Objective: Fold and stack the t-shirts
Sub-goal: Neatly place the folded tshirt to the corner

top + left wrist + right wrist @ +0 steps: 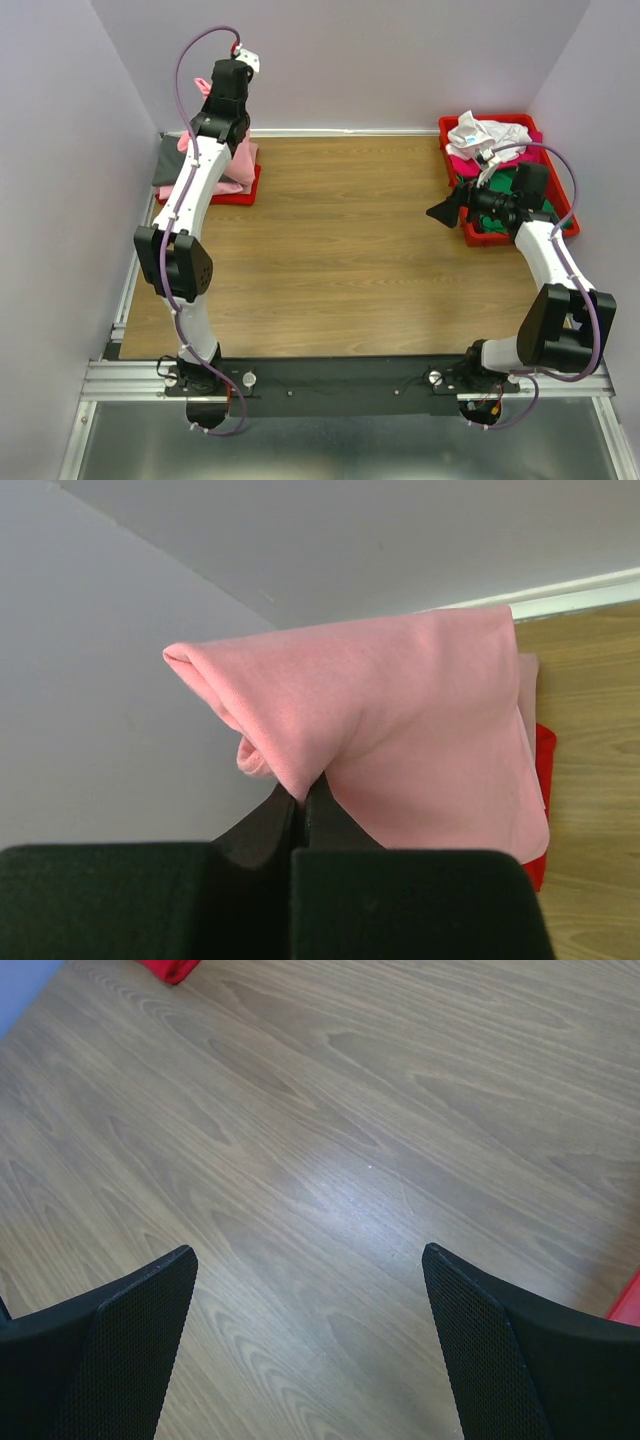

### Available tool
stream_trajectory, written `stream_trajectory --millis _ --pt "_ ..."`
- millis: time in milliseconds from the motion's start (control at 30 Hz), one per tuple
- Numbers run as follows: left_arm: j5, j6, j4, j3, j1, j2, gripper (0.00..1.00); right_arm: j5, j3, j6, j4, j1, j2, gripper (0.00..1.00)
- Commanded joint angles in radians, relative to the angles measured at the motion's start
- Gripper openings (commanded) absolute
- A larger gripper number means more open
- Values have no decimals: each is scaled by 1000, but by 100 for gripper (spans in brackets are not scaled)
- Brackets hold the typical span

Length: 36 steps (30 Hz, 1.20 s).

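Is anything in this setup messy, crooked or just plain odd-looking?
Only the right red tray looks untidy: its shirts lie in a crumpled heap, a white one bunched on top. The pink t-shirt hangs bunched from the shut left gripper over the left stack of folded shirts. Nothing looks damaged.

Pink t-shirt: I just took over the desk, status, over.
Left hand shut on pink t-shirt, held above folded stack. Right hand open, empty, over wood table. Nothing in the way.
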Motion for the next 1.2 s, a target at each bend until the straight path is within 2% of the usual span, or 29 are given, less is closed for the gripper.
stream_trajectory --millis 0,300,467,933,1167 --pt "-32 22 50 39 12 29 0 -18 -15 -1 10 -9 5 100" --pt "-58 72 119 58 26 75 0 -19 -16 -2 10 -9 5 100" --pt "-78 145 217 4 44 88 0 -24 -16 -2 10 -10 8 100" --pt "-7 188 288 36 96 208 0 -35 -20 -2 10 -10 8 100" --pt "23 191 297 55 107 220 0 -36 -20 -4 10 -10 14 100"
